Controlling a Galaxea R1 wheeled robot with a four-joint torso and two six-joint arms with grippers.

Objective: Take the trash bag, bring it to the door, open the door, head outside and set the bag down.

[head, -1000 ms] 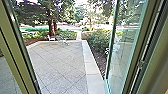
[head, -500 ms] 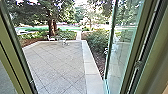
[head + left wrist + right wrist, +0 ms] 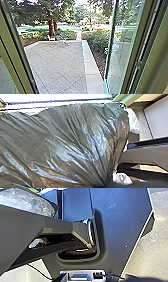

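Left claw appears clamped on your trash bag, at its gathered folds; right claw's state, cannot tell. Door stands open; going outside and set-down remain.

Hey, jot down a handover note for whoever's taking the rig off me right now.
Left tool: grip unclear, but the trash bag fills much of its wrist view, folds gathered close to the camera, so it probably carries the bag.
Right tool: state cannot be made out.
Places: glass door standing open at the right of the head view; paved yard straight ahead, seen between the door frames.
Done: door open, bag apparently picked up and brought to the doorway.
Left to do: get fully outside and put the bag down.
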